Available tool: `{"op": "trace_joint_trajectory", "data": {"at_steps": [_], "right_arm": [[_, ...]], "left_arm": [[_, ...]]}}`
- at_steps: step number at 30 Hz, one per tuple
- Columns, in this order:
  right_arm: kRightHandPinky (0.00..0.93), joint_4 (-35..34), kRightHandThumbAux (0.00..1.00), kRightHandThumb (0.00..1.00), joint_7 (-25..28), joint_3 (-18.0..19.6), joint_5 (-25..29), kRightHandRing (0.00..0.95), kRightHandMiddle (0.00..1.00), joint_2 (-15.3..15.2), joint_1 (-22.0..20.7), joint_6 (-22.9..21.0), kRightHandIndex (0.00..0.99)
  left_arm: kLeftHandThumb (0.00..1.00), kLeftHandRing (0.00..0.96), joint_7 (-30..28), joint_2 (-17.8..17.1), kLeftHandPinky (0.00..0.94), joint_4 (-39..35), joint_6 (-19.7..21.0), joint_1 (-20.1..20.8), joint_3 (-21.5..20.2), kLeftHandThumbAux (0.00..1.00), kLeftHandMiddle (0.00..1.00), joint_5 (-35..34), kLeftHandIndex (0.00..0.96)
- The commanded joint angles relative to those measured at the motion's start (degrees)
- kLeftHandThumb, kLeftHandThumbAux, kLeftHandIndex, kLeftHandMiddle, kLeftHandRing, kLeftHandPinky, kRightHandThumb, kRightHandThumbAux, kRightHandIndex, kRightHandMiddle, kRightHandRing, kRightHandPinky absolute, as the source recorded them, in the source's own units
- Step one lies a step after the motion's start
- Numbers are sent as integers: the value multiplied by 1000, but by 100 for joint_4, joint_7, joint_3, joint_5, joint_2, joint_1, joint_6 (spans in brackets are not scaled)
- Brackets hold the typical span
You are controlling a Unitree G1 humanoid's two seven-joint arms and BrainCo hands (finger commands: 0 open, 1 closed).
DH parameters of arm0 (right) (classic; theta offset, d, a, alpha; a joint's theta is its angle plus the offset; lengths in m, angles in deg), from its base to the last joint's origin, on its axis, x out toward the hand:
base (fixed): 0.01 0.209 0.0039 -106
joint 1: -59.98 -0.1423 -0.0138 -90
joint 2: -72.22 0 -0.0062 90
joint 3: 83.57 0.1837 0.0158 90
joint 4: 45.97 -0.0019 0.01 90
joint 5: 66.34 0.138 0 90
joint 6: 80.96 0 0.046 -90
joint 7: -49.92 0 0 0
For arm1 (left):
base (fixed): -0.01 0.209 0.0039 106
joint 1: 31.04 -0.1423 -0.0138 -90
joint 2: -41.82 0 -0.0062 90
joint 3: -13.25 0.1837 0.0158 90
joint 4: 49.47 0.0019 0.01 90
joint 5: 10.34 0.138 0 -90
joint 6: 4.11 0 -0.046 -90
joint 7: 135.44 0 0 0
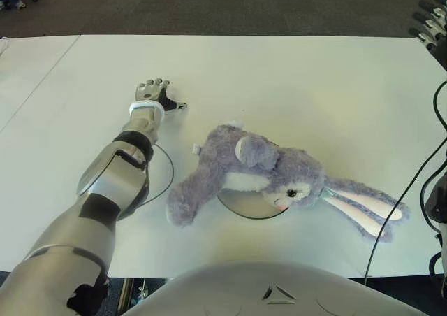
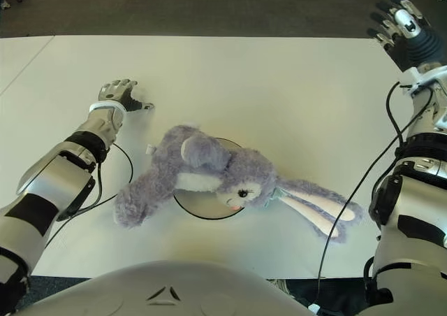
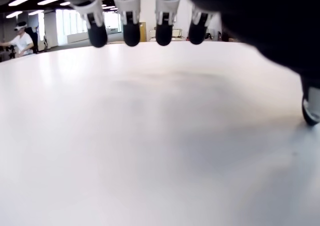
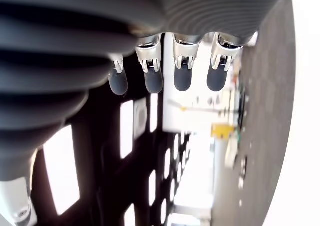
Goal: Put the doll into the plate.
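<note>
Table: white top (image 1: 293, 78) runs the width of the scene, with dark floor beyond its far edge.

Left hand: left hand (image 1: 155, 92) is out over the table, up and to the left of the doll and apart from it; in its own wrist view the fingertips (image 3: 131, 35) hang loose and spread above bare surface, holding nothing. My read is that it sits clear so as not to disturb the toy.

Doll: purple plush rabbit (image 1: 265, 173) lies on its side across the middle of the table, one leg stretched toward the left arm, white-lined ears (image 1: 363, 207) trailing to the right.

Plate: round plate (image 2: 202, 204) is directly beneath the doll's belly and head; its near arc shows below the body and a bit of its far rim above it. The legs and ears spill past the rim onto the table, so the doll is on the plate more than in it, yet the task looks essentially done.

Right hand: right hand (image 2: 401, 26) is raised at the far right edge, well away from the doll; its fingers are extended and empty, with no part in the job right now.
</note>
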Motion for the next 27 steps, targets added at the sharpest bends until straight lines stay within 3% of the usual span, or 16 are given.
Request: {"op": "trace_joint_trajectory", "data": {"at_steps": [1, 12, 16, 20, 25, 27], "right_arm": [[15, 1538, 627, 0, -178, 421, -45, 13, 50, -128, -437, 559, 51], [56, 2211, 634, 0, -502, 580, -266, 57, 98, 343, -96, 1083, 84], [72, 2396, 633, 0, -1053, 761, -266, 82, 125, 797, 185, 1121, 111], [82, 2415, 632, 0, -1322, 832, -316, 93, 131, 1064, 259, 1160, 115], [80, 2406, 623, 0, -1593, 824, -440, 95, 128, 1438, 292, 1248, 106], [75, 2391, 613, 0, -1788, 730, -563, 93, 122, 1757, 238, 1317, 101]], "left_arm": [[0, 21, -184, 129, 0, 389, -247, -1043, -143, 506, 0, -158, 0], [0, 43, -66, 107, 0, 399, -383, -1079, -336, 503, 8, -332, 0], [0, 42, 61, 101, 0, 384, -532, -1117, -526, 487, 15, -473, 0], [0, 38, 157, 78, 8, 379, -668, -1133, -651, 494, 22, -570, 0], [0, 41, 357, 91, 28, 349, -1013, -1153, -998, 517, 33, -814, 0], [0, 52, 478, 224, 35, 286, -1389, -1120, -1295, 533, 45, -1077, 0]]}}
